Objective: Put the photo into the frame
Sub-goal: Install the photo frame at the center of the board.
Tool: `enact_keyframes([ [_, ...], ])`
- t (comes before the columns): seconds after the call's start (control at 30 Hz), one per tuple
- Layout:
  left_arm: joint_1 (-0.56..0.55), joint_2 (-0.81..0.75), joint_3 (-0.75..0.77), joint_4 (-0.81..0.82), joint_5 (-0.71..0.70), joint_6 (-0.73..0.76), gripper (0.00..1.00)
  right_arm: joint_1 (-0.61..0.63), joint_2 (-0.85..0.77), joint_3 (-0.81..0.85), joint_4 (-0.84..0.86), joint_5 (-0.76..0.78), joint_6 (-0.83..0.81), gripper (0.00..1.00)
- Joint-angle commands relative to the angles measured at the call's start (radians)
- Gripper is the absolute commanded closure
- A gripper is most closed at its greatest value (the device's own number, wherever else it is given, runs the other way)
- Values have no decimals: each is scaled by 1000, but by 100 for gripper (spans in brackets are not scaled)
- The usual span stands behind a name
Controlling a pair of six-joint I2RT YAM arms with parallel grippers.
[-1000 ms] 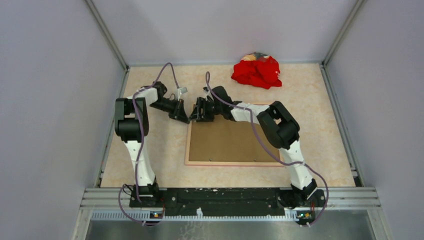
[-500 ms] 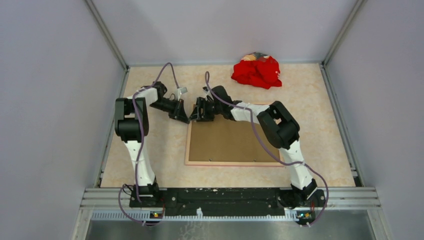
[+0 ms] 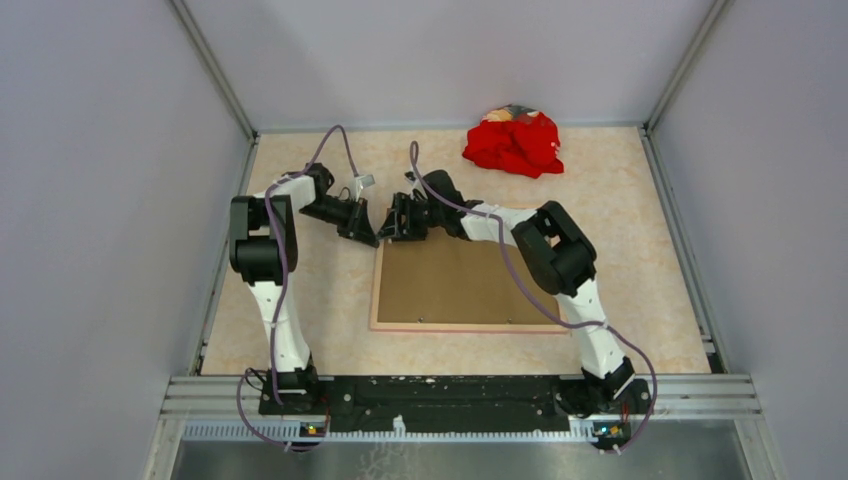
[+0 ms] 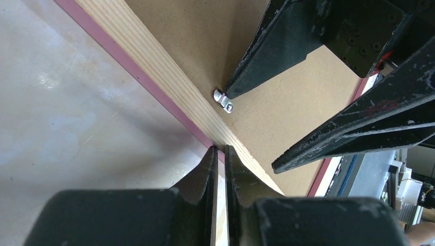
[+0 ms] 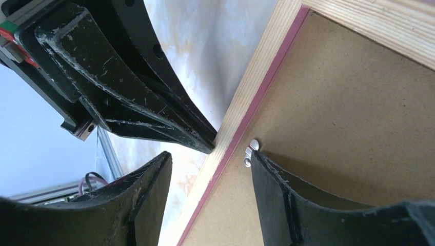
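Note:
The frame (image 3: 376, 292) lies face down on the table, tan wood back up, with a thin pink lip showing. A brown backing board (image 3: 455, 285) fills it. The photo is hidden. My left gripper (image 4: 219, 148) is shut, and its tips rest against the outer edge of the frame's left rail (image 4: 154, 56) near the far-left corner. My right gripper (image 5: 210, 154) is open and straddles that same rail (image 5: 256, 77). One of its fingers (image 5: 287, 195) touches a small metal tab (image 5: 250, 152) on the board, and the other hangs over the table outside the frame.
A red cloth heap (image 3: 515, 142) lies at the back right of the table. Grey walls with metal rails enclose the table on three sides. The two grippers (image 3: 385, 230) stand tip to tip, very close together.
The right arm's elbow has shifted slightly, and its jaws have narrowed a touch. The left arm and the frame have not moved.

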Motion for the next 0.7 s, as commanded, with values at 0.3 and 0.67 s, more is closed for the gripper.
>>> enact_keyframes([
  [0.3, -15, -6, -28, 32, -70, 46, 88, 0, 56, -4, 74, -57, 55, 44],
  [0.67, -14, -7, -27, 29, -70, 46, 88, -1, 70, 3, 81, -85, 65, 46],
])
